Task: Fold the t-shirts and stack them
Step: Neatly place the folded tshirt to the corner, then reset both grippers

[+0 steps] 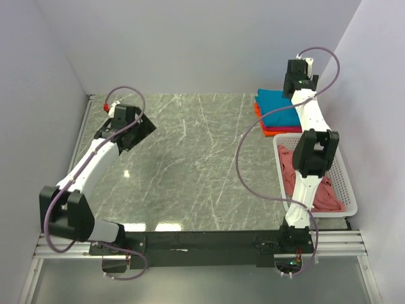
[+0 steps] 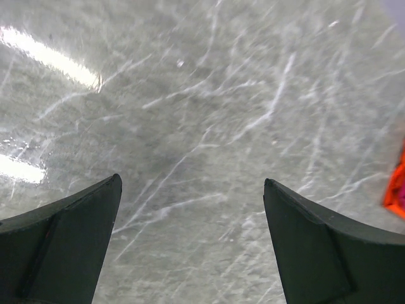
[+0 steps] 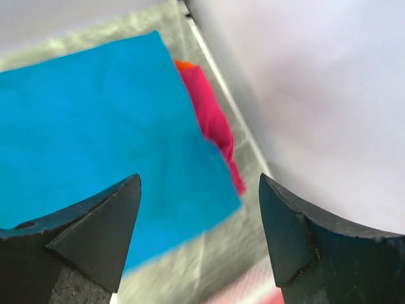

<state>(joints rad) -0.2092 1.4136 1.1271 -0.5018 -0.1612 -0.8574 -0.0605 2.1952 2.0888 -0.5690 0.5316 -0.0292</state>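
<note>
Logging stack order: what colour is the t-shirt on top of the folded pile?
The top t-shirt is teal-blue, clearest in the right wrist view.

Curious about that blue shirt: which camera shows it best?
Right wrist view: the teal-blue shirt fills much of its left side. The top view shows it small, partly behind the right arm. The left wrist view misses it.

I see the table (image 1: 190,164) as a grey-green marbled slab with white veins and glare along its near edge. Two things sit on it, both on the right side. A folded stack of t-shirts (image 1: 278,114) lies in the far right corner, teal on top, with orange and magenta edges showing beneath. Just nearer is a white lattice basket (image 1: 347,190).
</note>
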